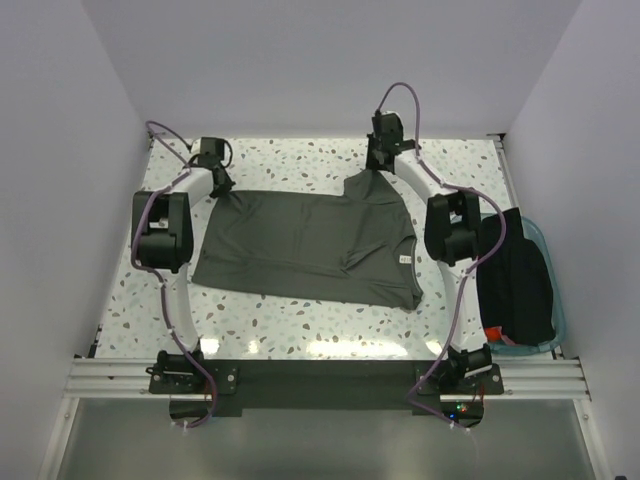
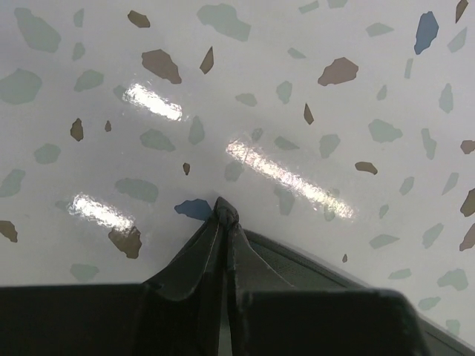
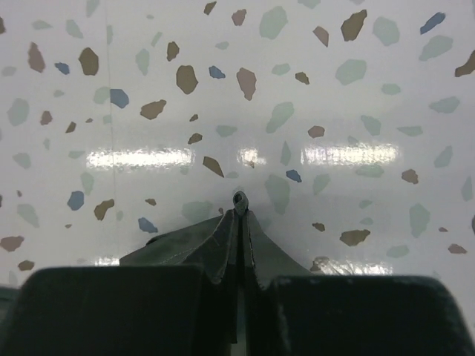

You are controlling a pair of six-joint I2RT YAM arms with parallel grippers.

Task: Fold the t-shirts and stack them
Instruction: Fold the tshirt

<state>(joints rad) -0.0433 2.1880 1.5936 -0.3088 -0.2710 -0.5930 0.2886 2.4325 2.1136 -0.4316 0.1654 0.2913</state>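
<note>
The left pincer [image 2: 226,222] and right pincer [image 3: 239,215] each clamp tight on a far corner of the dark grey-green t-shirt [image 1: 300,240], spread across the speckled worktop [image 1: 300,160].

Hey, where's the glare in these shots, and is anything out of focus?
Top external: sharp throughout, with glare patches on the table near its front edge. Left wrist: three slanted light streaks on the table; the pinched shirt is sharp, the dark bottom foreground soft. Right wrist: horizontal streaks, same soft foreground.

matt cloth t-shirt [image 1: 300,240], glossy speckled table [image 1: 300,325]
</note>
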